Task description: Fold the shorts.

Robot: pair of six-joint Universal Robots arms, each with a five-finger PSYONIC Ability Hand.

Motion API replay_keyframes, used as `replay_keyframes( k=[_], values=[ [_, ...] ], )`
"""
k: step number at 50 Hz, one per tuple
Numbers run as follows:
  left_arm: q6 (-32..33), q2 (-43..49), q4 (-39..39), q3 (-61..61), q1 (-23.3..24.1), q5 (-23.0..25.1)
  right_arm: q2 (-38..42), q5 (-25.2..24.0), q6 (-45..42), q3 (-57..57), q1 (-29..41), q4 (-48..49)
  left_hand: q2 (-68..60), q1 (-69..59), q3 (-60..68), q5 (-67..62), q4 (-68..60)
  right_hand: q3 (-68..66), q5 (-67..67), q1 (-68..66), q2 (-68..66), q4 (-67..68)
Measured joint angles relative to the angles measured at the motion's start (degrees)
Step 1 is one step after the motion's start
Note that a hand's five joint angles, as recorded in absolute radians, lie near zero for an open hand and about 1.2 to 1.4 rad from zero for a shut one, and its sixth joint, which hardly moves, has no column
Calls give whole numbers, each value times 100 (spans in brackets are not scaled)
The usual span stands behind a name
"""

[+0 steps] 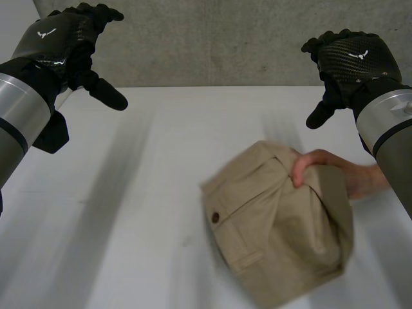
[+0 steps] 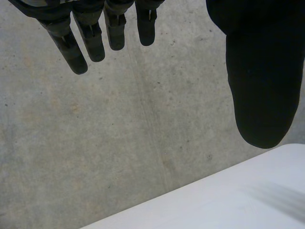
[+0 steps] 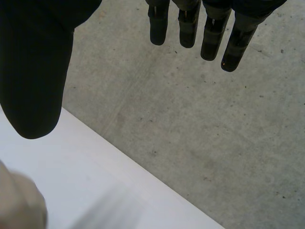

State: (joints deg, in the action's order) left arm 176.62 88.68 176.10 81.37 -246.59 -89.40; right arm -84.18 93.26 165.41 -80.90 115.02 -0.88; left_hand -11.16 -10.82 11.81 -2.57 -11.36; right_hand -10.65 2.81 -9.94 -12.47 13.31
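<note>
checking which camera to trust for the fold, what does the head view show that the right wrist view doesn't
Head view, not the right wrist view: the khaki shorts held up over the table, a person's hand gripping their fabric, and the left hand raised and open.

Right wrist view, not the head view: the palm side of the right hand, its fingers straight and holding nothing, plus a tan blur beside the thumb that I cannot identify.

Both: the right hand, the white table and the grey concrete wall.
</note>
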Motion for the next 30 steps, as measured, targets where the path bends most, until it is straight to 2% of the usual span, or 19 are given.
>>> replay_keyframes(
  k=[9, 22, 30],
  values=[
    [4, 27, -11, 0, 23, 8, 11, -112, -48, 66, -2, -12, 0, 0, 0, 0, 0, 0, 0, 0, 0, 0],
    [4, 100, -17, 19, 32, 12, 15, -662, -583, 105, -26, -93, 0, 0, 0, 0, 0, 0, 0, 0, 0, 0],
    [102, 285, -339, -108, 162, 17, 19, -743, -794, 185, -39, -289, 0, 0, 0, 0, 0, 0, 0, 0, 0, 0]
  ],
)
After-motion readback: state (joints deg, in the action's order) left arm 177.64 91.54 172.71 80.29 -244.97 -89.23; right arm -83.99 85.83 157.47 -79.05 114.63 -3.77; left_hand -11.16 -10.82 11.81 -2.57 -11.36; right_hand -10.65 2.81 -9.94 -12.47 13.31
